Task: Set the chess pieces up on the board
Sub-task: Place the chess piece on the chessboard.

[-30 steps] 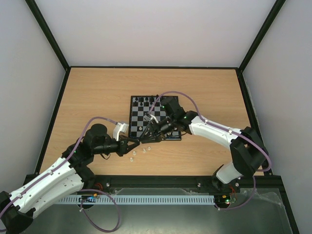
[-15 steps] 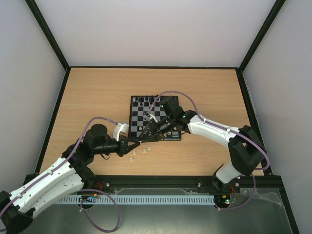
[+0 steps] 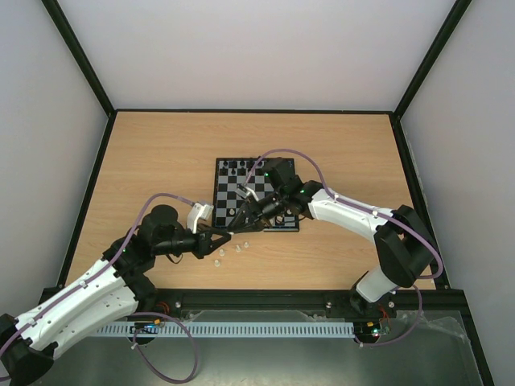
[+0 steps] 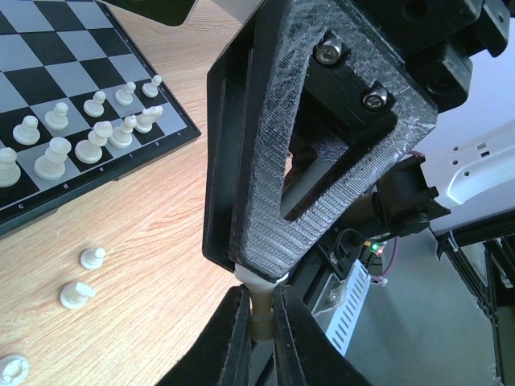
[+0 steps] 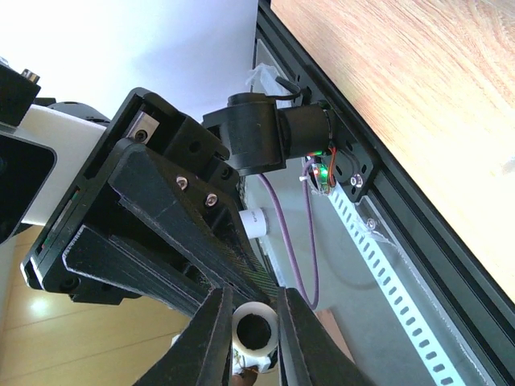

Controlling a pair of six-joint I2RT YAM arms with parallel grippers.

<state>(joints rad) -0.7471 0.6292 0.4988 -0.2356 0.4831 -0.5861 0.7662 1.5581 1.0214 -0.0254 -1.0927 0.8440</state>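
Observation:
The board (image 3: 228, 190) lies mid-table, and its corner shows in the left wrist view (image 4: 48, 50). Several white chess pieces (image 4: 56, 157) stand on its near rows. My left gripper (image 3: 232, 235) and right gripper (image 3: 244, 226) meet tip to tip just off the board's front edge. In the left wrist view my left gripper (image 4: 257, 330) is shut on the stem of a cream chess piece (image 4: 259, 315). In the right wrist view my right gripper (image 5: 251, 331) is closing around that piece's round base (image 5: 241, 338). The piece hangs above the table between both grippers.
Loose white pieces (image 3: 222, 252) lie on the wood in front of the board, under the grippers; three show in the left wrist view (image 4: 76, 295). Black chessmen (image 3: 233, 166) stand on the board's far row. A black frame rail (image 3: 322, 299) runs along the table's near edge.
The right arm has shifted slightly left toward the left gripper. The left arm has barely moved; the tips stay together at the board's front edge.

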